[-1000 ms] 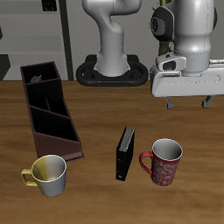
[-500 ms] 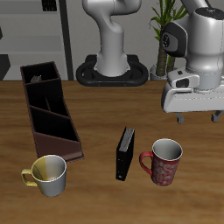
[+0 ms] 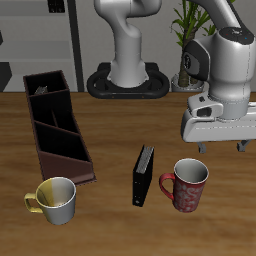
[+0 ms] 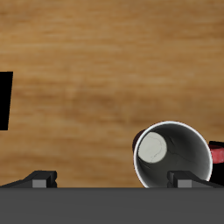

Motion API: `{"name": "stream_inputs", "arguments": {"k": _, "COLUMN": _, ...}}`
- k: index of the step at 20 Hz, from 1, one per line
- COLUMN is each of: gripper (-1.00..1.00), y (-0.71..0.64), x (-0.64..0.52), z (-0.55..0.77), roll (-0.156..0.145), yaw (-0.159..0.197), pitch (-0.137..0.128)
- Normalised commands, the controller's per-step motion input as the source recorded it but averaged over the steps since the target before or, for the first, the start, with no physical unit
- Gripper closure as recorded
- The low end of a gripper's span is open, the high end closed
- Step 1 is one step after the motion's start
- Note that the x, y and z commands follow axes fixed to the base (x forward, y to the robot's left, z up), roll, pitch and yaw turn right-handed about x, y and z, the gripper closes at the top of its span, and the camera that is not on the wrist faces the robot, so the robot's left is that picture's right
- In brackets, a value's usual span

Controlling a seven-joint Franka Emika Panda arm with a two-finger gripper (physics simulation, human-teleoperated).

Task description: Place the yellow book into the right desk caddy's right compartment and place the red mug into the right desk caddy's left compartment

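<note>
Black book (image 3: pixel 144 175) stands just beside the red mug (image 3: pixel 187 185).

The gripper (image 3: pixel 222 146) is showing only two short finger stubs under its wide body in the exterior view, so its opening is hard to judge. In the wrist view the gripper's housing is covering part of the red mug (image 4: pixel 173 155), and the picture's edge is cutting off its handle. The black book (image 4: pixel 5 101) is showing there as an edge-cut slab. The yellow book is possibly sitting in the right desk caddy (image 3: pixel 57 126), too small to tell.
</note>
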Motion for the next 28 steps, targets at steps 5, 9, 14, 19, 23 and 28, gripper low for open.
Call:
{"name": "stream_inputs", "arguments": {"k": 5, "gripper": -1.0, "y": -0.21, "x": 0.02, "z": -0.33, "roll": -0.02, "yaw": -0.038, "pitch": 0.047}}
{"name": "stream_inputs", "arguments": {"k": 9, "gripper": -1.0, "y": -0.09, "x": -0.05, "z": -0.34, "roll": 0.009, "yaw": -0.068, "pitch": 0.045}}
{"name": "stream_inputs", "arguments": {"k": 14, "gripper": -1.0, "y": -0.05, "x": -0.08, "z": -0.38, "roll": -0.004, "yaw": 0.015, "pitch": 0.032}}
{"name": "stream_inputs", "arguments": {"k": 19, "gripper": -1.0, "y": 0.12, "x": -0.13, "z": -0.32, "roll": 0.018, "yaw": 0.05, "pitch": 0.02}}
{"name": "stream_inputs", "arguments": {"k": 23, "gripper": 1.0, "y": 0.0, "x": 0.0, "z": -0.42, "roll": -0.03, "yaw": 0.092, "pitch": 0.044}}
{"name": "stream_inputs", "arguments": {"k": 28, "gripper": 1.0, "y": -0.13, "x": 0.02, "z": -0.16, "roll": 0.001, "yaw": 0.012, "pitch": 0.016}}
